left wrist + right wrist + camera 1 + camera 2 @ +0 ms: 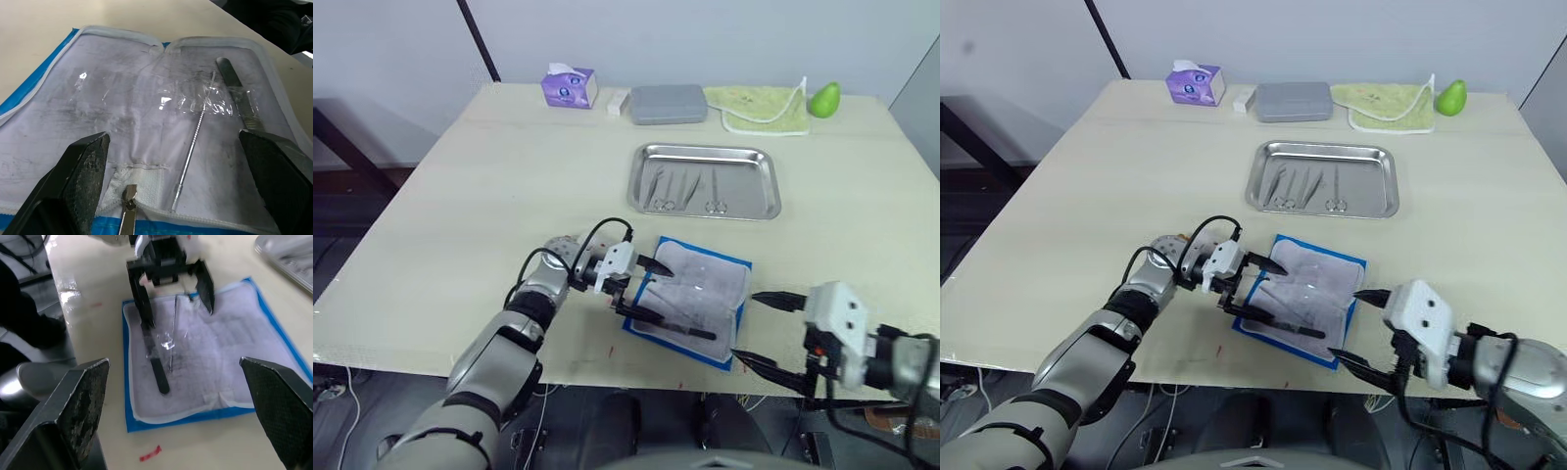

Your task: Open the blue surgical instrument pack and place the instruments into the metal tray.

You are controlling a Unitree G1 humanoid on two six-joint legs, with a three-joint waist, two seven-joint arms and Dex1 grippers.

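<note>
The blue surgical instrument pack (705,284) lies unfolded near the table's front edge, pale lining up. On the lining rest a thin metal probe (190,147) and a flat dark-handled instrument (239,93); a third tip (128,210) pokes in at the edge. My left gripper (658,292) hovers open over the pack's left half, the probe lying between its fingers (78,181). My right gripper (746,327) is open at the pack's right near corner, apart from it. Several silver instruments (664,188) lie in the metal tray (705,149) beyond the pack.
Along the far edge stand a purple tissue box (568,86), a small white item (618,102), a grey rectangular case (668,103), a green cloth (764,110) and a green pear (824,98). The table's front edge runs just below the pack.
</note>
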